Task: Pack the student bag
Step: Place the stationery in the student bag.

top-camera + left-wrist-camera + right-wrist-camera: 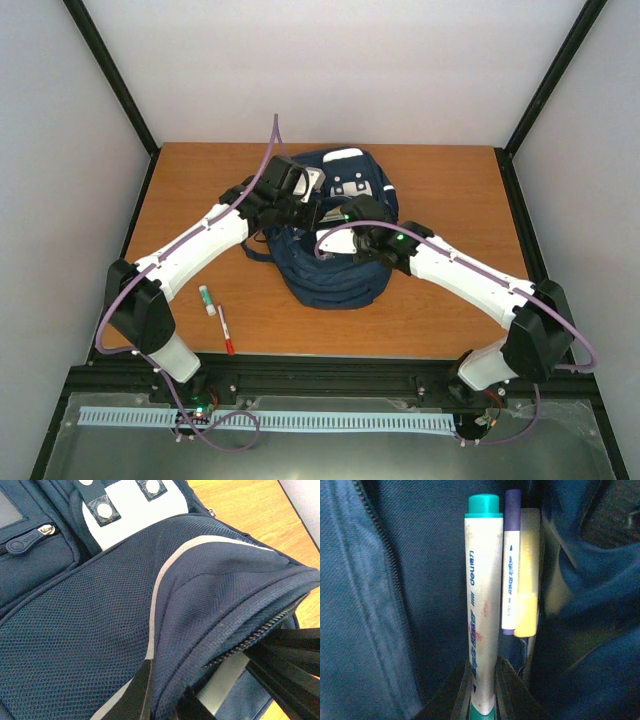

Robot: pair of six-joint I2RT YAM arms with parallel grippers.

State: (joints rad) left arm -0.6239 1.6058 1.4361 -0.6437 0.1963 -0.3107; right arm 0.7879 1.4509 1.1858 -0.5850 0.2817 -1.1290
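The navy student bag (335, 265) lies mid-table with white patches facing up. My left gripper (300, 212) is shut on the bag's zipper-edge fabric (167, 700) and holds the opening up; the mesh panel and grey stripe (160, 580) fill its view. My right gripper (368, 243) is inside the opening, shut on a white marker with a green cap (483, 605). Inside the bag, a purple-capped pen (511, 560) and a yellow highlighter (527, 580) stand beside it.
A green-capped marker (208, 300) and a red pen (226, 330) lie on the wooden table (440, 180) near the left arm's base. A flat grey item (225, 680) shows inside the bag opening. Black frame posts stand at the corners.
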